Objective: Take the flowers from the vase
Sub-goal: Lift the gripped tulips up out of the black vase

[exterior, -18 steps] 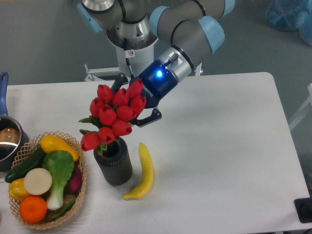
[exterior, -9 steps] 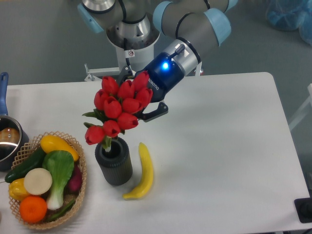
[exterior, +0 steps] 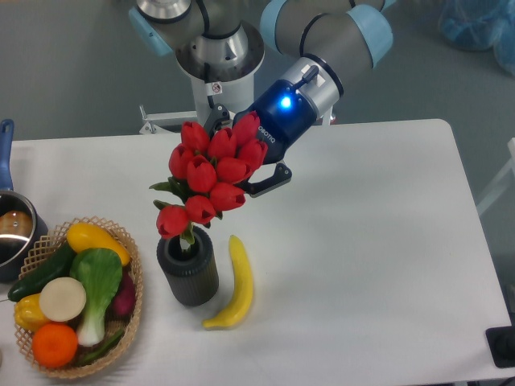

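The flowers (exterior: 213, 173), a bunch of red tulip buds with green leaves, hang tilted above the vase (exterior: 187, 267), a dark grey ribbed cylinder on the white table. Their pale stems still dip into the vase's mouth. My gripper (exterior: 241, 173) comes in from the upper right behind the buds and is shut on the flowers; one black finger (exterior: 269, 180) shows to the right of the bunch, the other shows partly above the buds.
A yellow banana (exterior: 236, 282) lies just right of the vase. A wicker basket (exterior: 133, 280) of vegetables and fruit stands at the front left. A steel pot (exterior: 12, 233) with a blue handle sits at the left edge.
The gripper has risen up and to the right with the flowers, drawing the bunch higher out of the vase. The vase, banana and basket have stayed put.
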Action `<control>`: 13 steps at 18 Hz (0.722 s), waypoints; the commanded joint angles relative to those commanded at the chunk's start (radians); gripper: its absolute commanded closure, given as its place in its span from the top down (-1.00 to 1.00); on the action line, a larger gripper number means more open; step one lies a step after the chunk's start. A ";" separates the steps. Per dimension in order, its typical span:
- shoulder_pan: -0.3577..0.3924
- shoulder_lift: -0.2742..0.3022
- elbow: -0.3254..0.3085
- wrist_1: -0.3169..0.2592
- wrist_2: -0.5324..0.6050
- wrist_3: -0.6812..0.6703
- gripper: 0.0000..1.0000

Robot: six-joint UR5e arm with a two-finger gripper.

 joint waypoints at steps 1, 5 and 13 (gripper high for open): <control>-0.002 0.000 0.000 0.000 -0.012 -0.002 -0.01; 0.002 0.000 0.000 0.000 -0.051 -0.037 -0.01; 0.043 -0.002 0.026 0.000 -0.055 -0.038 -0.01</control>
